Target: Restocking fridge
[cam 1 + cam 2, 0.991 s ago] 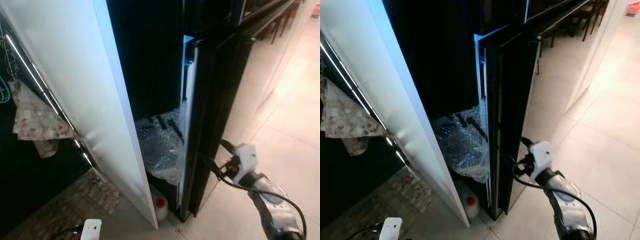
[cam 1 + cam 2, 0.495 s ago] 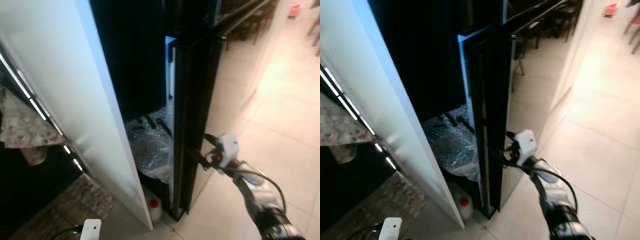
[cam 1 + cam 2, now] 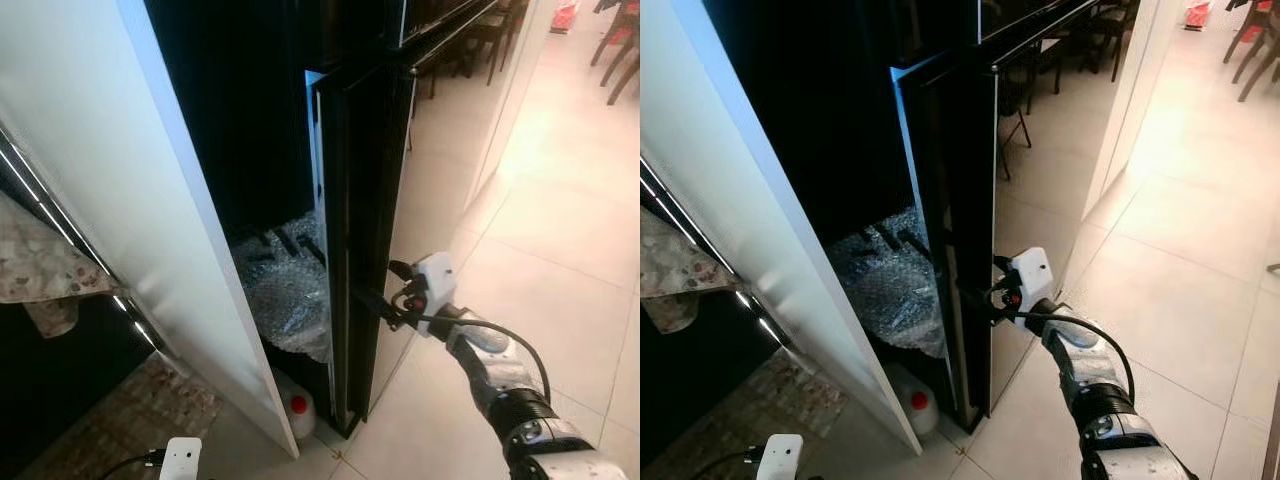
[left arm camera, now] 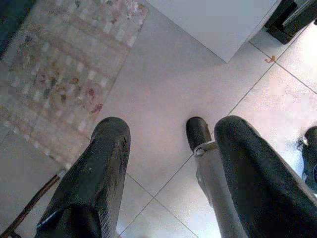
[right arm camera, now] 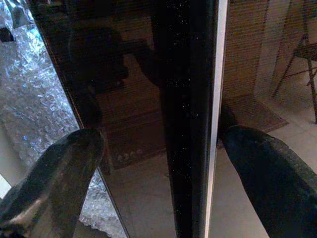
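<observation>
Pale glossy floor tiles (image 3: 560, 240) spread out beside a tall black fridge, whose narrow door (image 3: 362, 220) stands ajar, its smooth dark face mirroring the room. Against the door's outer edge sits the right pincer (image 3: 378, 306); in the right wrist view its two blunt black fingers (image 5: 54, 173) stand wide apart on either side of that edge and its thin white trim, not pressed onto it. Behind the door, low inside the dark cabinet, lies a crumpled sheet of silvery bubble wrap (image 3: 285, 300). Below that, on the floor, stands a white plastic jug with a red cap (image 3: 298, 407). Beside the fridge rises a flat matte white panel (image 3: 130, 200). Further out lies a patterned woven rug (image 4: 59, 69), beside which the left pincer (image 4: 168, 148) hangs with fingers spread, holding nothing.
</observation>
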Controlling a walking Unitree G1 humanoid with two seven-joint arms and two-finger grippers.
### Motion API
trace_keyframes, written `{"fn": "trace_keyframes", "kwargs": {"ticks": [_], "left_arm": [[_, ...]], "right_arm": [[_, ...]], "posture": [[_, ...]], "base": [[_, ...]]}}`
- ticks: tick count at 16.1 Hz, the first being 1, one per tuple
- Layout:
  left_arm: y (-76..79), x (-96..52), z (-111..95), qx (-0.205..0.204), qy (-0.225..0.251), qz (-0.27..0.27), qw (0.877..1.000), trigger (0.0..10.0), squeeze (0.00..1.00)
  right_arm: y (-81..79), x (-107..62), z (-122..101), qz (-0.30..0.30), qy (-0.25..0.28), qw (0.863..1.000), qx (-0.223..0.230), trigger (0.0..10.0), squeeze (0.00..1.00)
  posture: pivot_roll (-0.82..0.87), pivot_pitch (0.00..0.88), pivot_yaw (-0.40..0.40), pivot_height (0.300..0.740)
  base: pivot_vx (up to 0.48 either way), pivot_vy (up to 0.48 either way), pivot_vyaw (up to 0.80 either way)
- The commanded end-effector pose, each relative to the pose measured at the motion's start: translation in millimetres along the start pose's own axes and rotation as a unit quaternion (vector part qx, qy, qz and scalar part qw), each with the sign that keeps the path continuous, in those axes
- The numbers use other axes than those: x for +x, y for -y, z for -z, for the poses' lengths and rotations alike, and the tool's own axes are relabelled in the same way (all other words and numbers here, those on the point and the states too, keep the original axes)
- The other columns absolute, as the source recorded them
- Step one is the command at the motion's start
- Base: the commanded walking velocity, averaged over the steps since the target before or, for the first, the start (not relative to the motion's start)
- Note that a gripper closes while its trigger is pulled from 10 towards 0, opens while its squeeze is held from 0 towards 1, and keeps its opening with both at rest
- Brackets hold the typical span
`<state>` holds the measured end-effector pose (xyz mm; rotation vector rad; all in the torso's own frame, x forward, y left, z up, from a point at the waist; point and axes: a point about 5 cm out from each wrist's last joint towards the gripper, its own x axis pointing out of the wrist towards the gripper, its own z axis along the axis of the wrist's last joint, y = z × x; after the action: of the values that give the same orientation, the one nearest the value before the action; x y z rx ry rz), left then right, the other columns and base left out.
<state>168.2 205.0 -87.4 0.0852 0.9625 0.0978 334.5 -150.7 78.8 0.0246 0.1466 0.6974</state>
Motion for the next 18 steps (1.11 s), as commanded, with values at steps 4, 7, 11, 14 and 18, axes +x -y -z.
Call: {"fn": "trace_keyframes", "kwargs": {"ticks": [4, 7, 11, 14, 18], "left_arm": [[-2.3, -0.5, 3, 0.003, -0.004, -0.005, 1.0, 10.0, 0.0], [-2.2, -0.6, 3, 0.003, -0.004, -0.004, 1.0, 10.0, 0.0], [-1.6, -0.7, 4, 0.003, -0.005, -0.005, 1.0, 10.0, 0.0], [-0.7, -0.9, 5, 0.002, -0.006, -0.004, 1.0, 10.0, 0.0], [0.6, -1.5, 7, 0.005, -0.009, -0.001, 1.0, 10.0, 0.0]], "right_arm": [[-11.9, 21.8, -29, -0.046, 0.054, 0.997, -0.026, 10.0, 0.0], [-12.2, 28.1, -38, -0.048, 0.062, 0.996, -0.032, 10.0, 0.0], [-16.8, 35.9, -45, -0.053, 0.07, 0.996, -0.035, 10.0, 0.0], [-16.5, 27.6, -34, -0.035, 0.078, 0.996, -0.029, 10.0, 0.0], [-10.4, -20.1, -5, 0.011, 0.096, 0.995, -0.015, 10.0, 0.0]], "posture": [[-0.07, 0.0, 0.092, 0.74], [-0.07, 0.0, 0.09, 0.74], [-0.06, 0.0, 0.089, 0.74], [-0.07, 0.0, 0.091, 0.74], [-0.08, 0.0, 0.09, 0.74]], "base": [[0.0, 0.0, 0.0], [0.0, 0.0, 0.0], [0.0, 0.0, 0.0], [0.0, 0.0, 0.0], [0.0, 0.0, 0.0]]}}
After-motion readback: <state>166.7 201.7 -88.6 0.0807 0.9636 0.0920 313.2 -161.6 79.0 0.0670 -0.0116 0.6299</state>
